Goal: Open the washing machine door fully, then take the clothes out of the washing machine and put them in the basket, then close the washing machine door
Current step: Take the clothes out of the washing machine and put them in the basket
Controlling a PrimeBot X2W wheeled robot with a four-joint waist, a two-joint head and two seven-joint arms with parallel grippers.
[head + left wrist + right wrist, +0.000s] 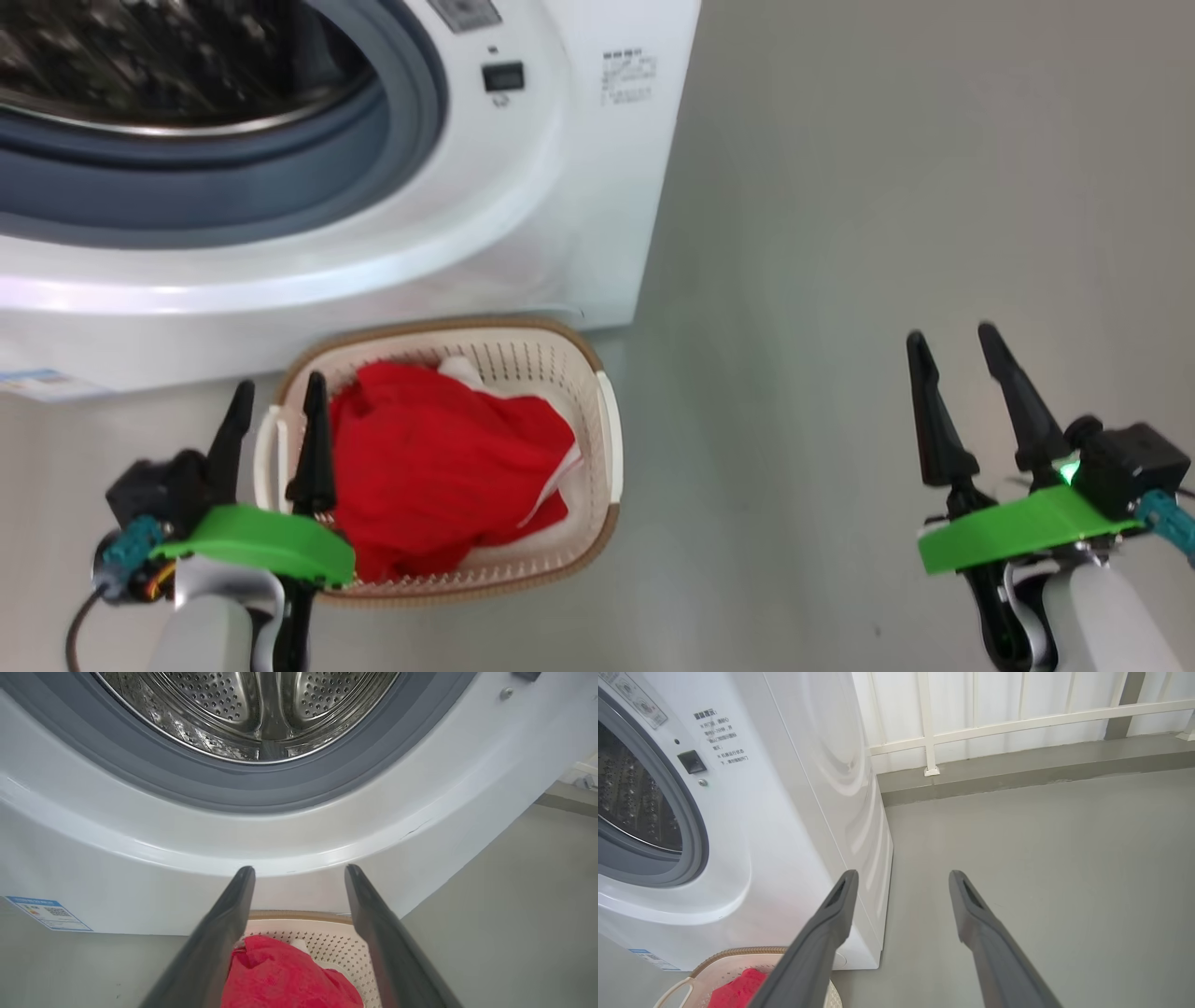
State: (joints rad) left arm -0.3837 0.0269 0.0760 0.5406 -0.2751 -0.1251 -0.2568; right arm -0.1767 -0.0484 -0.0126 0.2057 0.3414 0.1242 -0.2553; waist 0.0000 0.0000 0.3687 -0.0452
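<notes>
Near left, left gripper (pixel 280 381): fingers spread, empty.
Near right, right gripper (pixel 950 332): spread, empty.
Cream perforated plastic basket (pixel 448 325): beside left gripper, below the opening to catch laundry.
Bright red clothes (pixel 439 467): heaped inside.
Big white washing machine (pixel 523 215): far; steel drum (pixel 252 714) looks emptied.

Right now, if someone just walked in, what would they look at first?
First, the bright red clothes piled in the cream basket on the grey floor, right in front of the white washing machine. Next, the machine's big round opening above the basket, where the shiny steel drum looks empty as far as it shows.
</notes>
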